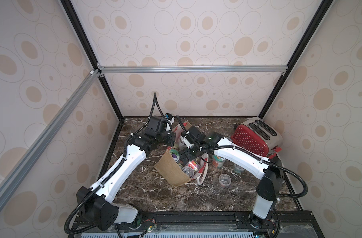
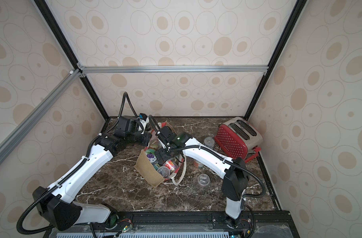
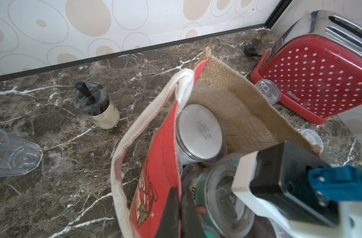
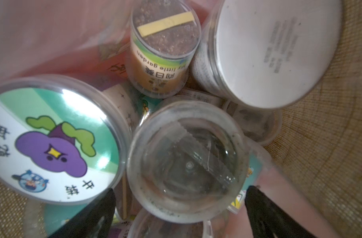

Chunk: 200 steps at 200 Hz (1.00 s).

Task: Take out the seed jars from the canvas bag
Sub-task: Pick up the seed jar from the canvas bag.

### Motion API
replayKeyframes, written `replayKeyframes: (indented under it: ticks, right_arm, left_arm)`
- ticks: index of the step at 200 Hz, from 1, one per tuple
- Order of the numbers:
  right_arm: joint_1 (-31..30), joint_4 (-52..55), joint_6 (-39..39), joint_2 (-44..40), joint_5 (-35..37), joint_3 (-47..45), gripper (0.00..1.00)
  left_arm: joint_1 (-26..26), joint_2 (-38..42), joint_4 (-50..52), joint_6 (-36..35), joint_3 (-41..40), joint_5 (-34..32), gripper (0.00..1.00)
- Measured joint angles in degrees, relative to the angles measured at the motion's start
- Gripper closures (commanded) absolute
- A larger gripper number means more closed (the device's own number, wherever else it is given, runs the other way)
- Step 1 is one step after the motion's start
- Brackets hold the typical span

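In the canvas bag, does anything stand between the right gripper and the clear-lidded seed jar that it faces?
Nothing visible covers the clear-lidded jar; the right gripper is open over it. The eggplant-sticker jar sits right beside it, close to one finger, inside the canvas bag.

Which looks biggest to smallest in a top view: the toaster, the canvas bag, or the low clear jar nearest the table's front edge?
1. canvas bag, largest even though partly covered.
2. toaster, somewhat smaller; it sits farther back, so true size is unsure.
3. clear jar, by far the smallest.
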<state>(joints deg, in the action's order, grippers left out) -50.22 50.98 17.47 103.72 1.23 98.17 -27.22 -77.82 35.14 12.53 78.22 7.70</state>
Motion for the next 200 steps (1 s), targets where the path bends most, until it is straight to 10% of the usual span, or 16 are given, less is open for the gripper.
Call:
replayKeyframes:
  ticks: [200]
  right_arm:
    - [3.21, -3.21, 2.08, -1.31, -1.95, 1.44, 0.29]
  left_arm:
    - [-0.20, 0.04, -2.29, -0.13, -2.01, -6.19, 1.00]
